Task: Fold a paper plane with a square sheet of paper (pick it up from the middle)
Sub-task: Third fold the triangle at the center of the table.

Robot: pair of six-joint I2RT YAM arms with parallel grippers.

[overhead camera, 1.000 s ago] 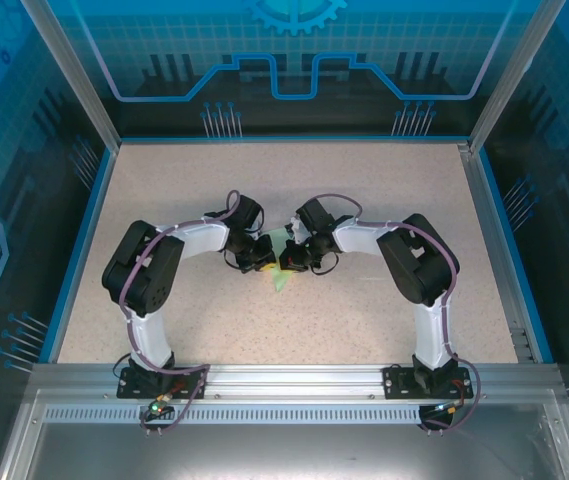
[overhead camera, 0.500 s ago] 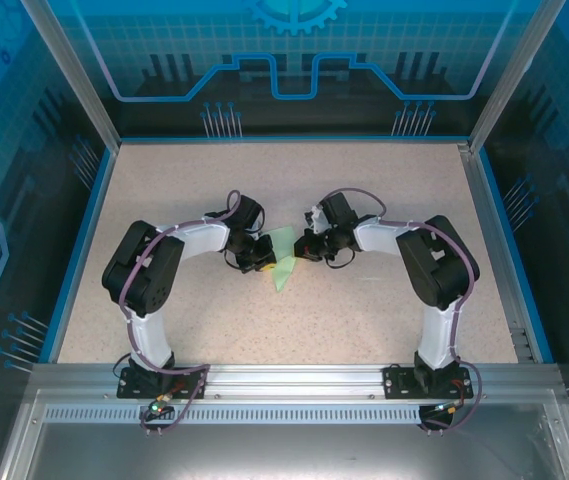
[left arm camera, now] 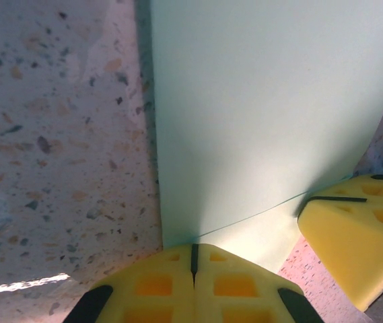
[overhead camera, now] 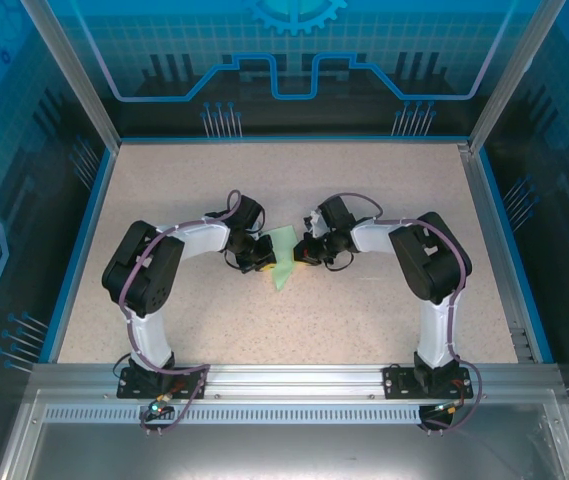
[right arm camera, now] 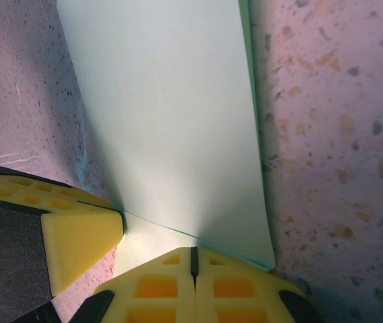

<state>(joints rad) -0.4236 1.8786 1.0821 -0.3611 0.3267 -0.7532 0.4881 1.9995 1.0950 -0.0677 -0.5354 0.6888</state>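
Across the speckled, stone-patterned table [overhead camera: 294, 190], the left arm [overhead camera: 154, 270] and right arm [overhead camera: 429, 265] curved inward so that their wrists met near the middle, apparently to work one small piece from both sides at once. Between them lay the square sheet of paper [overhead camera: 282, 262], thin, smooth, pale mint green and already doubled into a narrower shape that slanted from far to near. Seen from the left wrist, the paper [left arm camera: 258, 114] showed a flat, unmarked flap over a lighter lower layer, with a fine straight crease running between the two sets of fingers. The right wrist showed the same flap [right arm camera: 171, 114], its right edge crisp against the gritty surface. The left gripper [left arm camera: 193, 259] had its blocky yellow pads pressed fully together, tips touching the paper's near-left edge; the right gripper [right arm camera: 192, 259] was likewise closed tight at the opposite end of that crease. Probably they were pinning the fold line, though whether either nipped any paper could not be told.
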